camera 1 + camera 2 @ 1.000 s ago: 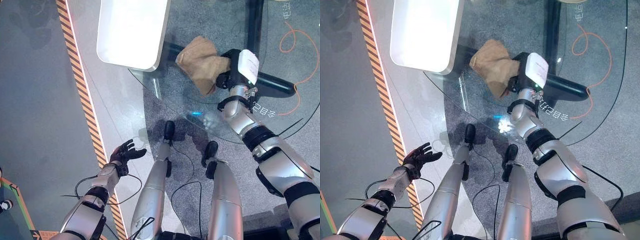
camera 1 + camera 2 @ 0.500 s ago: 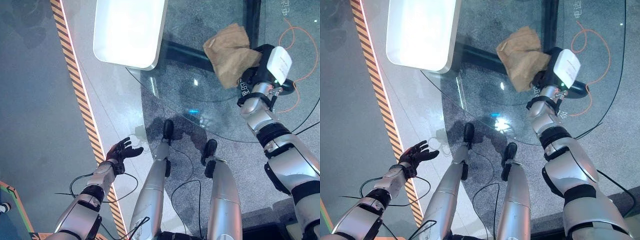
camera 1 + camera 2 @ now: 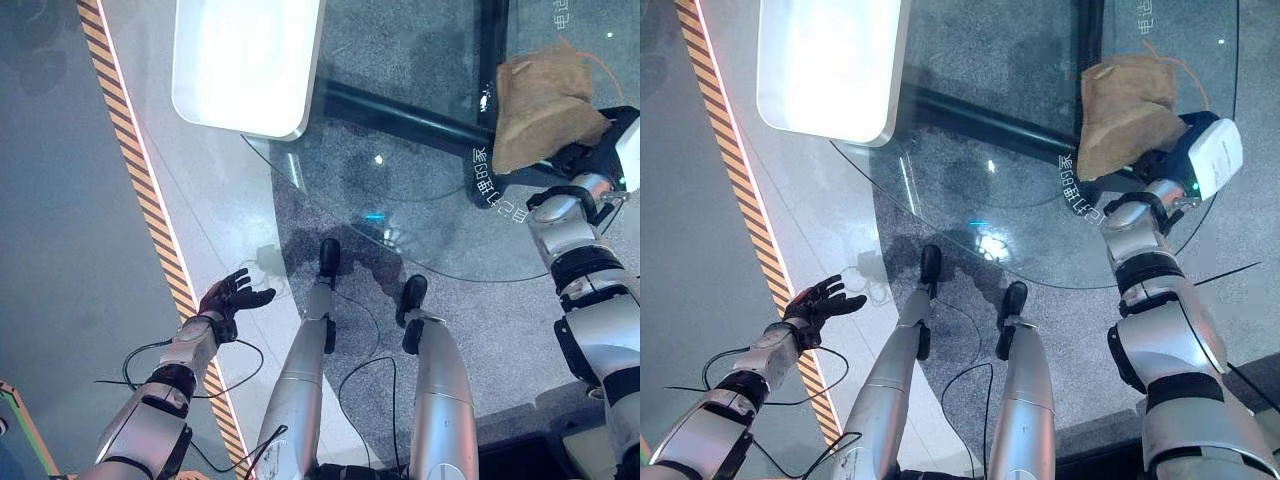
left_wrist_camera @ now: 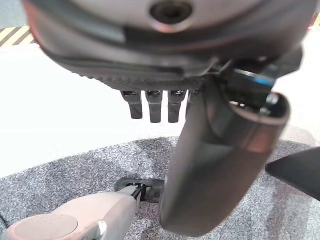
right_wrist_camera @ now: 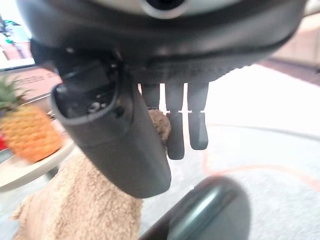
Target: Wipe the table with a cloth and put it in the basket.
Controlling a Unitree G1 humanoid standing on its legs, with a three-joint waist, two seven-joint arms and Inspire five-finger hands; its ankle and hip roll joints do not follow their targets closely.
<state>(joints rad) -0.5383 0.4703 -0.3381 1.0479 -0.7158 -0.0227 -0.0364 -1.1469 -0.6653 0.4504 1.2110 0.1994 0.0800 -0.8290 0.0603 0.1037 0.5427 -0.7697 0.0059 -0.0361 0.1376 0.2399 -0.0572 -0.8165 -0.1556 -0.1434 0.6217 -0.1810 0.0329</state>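
A crumpled brown cloth (image 3: 540,100) lies on the round glass table (image 3: 400,190) near its right side. My right hand (image 3: 580,160) sits at the cloth's near right edge, with its thumb (image 5: 115,145) and fingers (image 5: 175,135) closed on a bunch of the cloth (image 5: 75,200). Low on the left, away from the table, my left hand (image 3: 228,297) hangs over the floor with fingers spread and nothing in it.
A white rounded basket (image 3: 250,60) stands at the far left on the edge of the glass. A black base bar (image 3: 400,100) runs under the table. Yellow-black floor tape (image 3: 130,170) runs along the left. A pineapple (image 5: 27,130) rests on a plate past the cloth.
My right hand has swept the cloth across the glass from the middle to the right side. The left hand has stayed low at the left.
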